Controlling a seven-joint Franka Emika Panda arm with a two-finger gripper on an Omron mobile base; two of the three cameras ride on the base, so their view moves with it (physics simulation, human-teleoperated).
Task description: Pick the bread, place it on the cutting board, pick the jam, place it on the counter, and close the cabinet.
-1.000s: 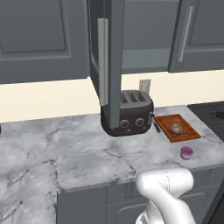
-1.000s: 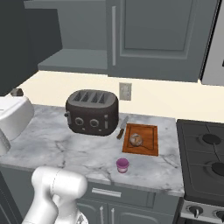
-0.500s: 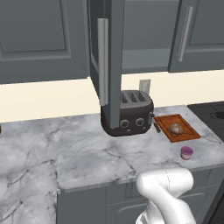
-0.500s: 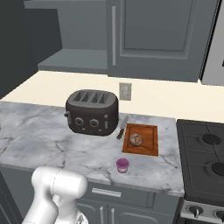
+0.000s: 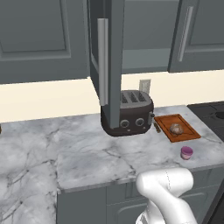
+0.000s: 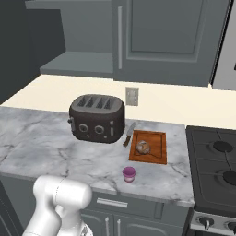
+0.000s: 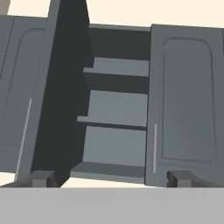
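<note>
So the bread [image 6: 143,147], a mottled brown rounded lump, sits on the cutting board [image 6: 155,153], a flat reddish-brown wood rectangle with a groove near its edge and a separate dark-handled knife lying beside it, towards the toaster [image 6: 97,118]. The toaster's a dark, rounded four-slot box with little knobs on its front. The jam [image 6: 129,174], a small pink-purple cup, stands on the veined grey-white marble counter [image 6: 41,147], near the front edge and apart from the board. The cabinet [image 7: 111,109] has one panelled dark grey door swung out, bare shelves inside, pale bar handles. The gripper [image 7: 111,178] is spread wide, holding nothing, facing those shelves.
</note>
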